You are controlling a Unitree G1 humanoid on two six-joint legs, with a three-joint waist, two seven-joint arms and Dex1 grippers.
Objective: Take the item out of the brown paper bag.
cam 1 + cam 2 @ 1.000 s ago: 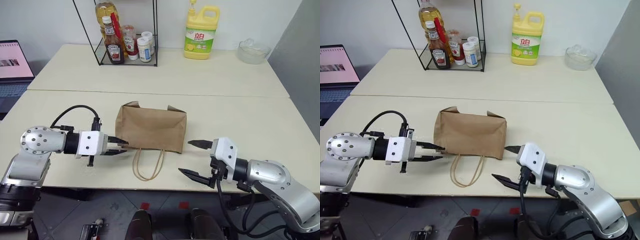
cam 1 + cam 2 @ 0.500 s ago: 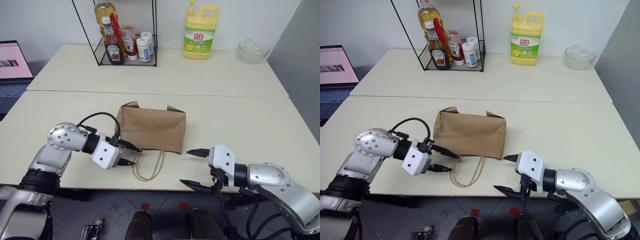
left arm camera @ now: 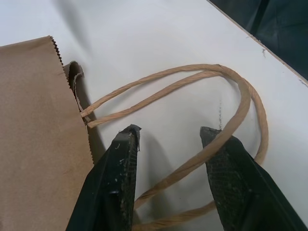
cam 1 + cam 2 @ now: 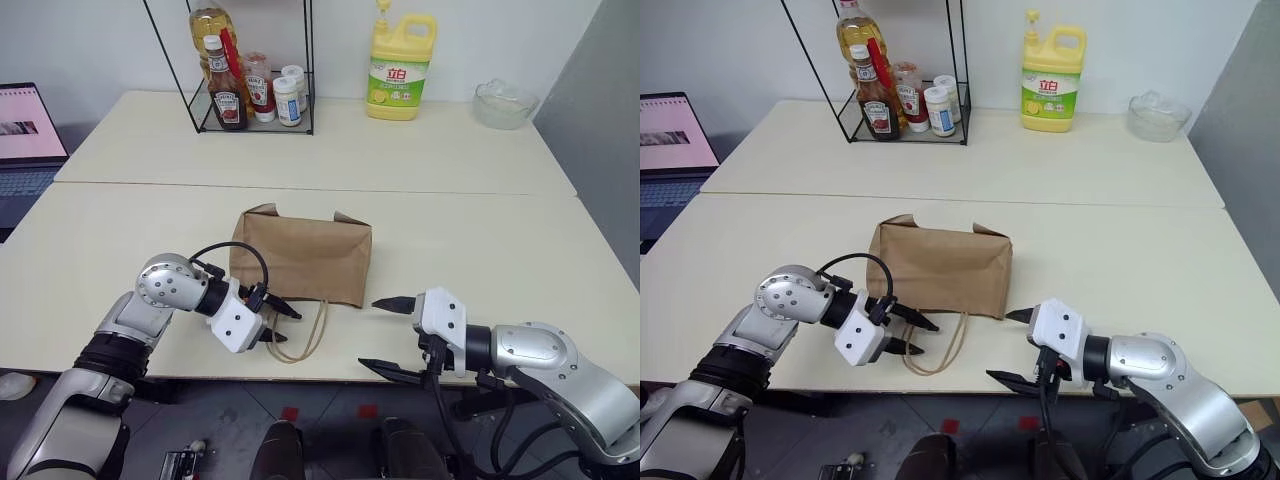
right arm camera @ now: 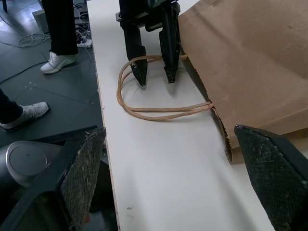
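left eye view, going l to r: a laptop (image 4: 28, 135) w/ a pink screen sits at the far left edge, text too small to read. next a black wire rack (image 4: 255, 70) at the back of the table (image 4: 480, 240) w/ an oil bottle, a heinz ketchup bottle (image 4: 227, 95) and small jars; other labels unreadable. nearer, the left gripper (image 4: 283, 326) is angled down at the table edge, fingers part spread w/ nothing clamped, tips over the twisted-cord handles (image 4: 300, 335) of the brown paper bag (image 4: 302, 258); in the left wrist view one cord loop runs between the two fingers (image 3: 120, 178), and whether they touch it i can't tell. the bag lies on its side mid-table, handles trailing toward the near edge, mouth edge creased. the item isn't visible. behind, a yellow detergent bottle (image 4: 400, 65) w/ a green label in chinese characters. right of the bag the right gripper (image 4: 392, 335) hovers by the near edge, jaws spread wide and empty, just beside the bag's right corner but apart from it. far right back, a clear glass bowl (image 4: 505, 102). right wrist view also shows a person's legs and shoes (image 5: 55, 61) on the floor beyond the table.
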